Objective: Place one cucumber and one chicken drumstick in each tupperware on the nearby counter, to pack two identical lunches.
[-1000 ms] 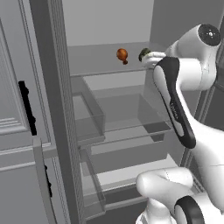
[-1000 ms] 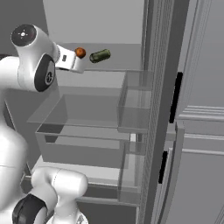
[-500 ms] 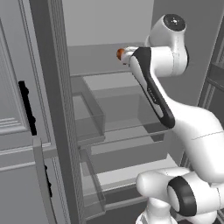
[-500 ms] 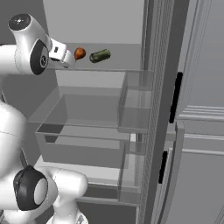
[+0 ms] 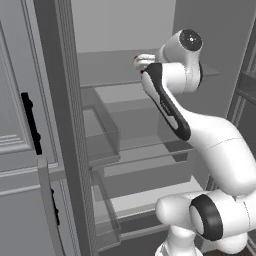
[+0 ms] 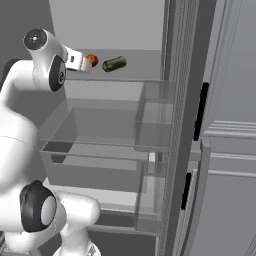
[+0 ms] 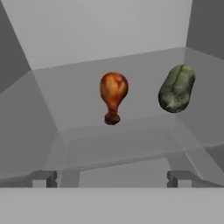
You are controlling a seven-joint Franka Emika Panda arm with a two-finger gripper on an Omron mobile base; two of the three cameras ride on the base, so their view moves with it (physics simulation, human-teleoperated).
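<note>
drumstick (image 7: pixel 113 92) beside cucumber (image 7: pixel 176 88)

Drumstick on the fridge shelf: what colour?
Orange-brown, darker at the bone end; the drumstick shows best in the hand view.

A flat grey top shelf (image 7: pixel 83 94) inside the open grey fridge carries two things. A glossy orange-brown chicken drumstick (image 7: pixel 113 95) lies on it with its narrow bone end toward the front edge. Just beside it, apart and nearer the side wall, lies a stubby dark green cucumber (image 7: pixel 176 89).
</note>
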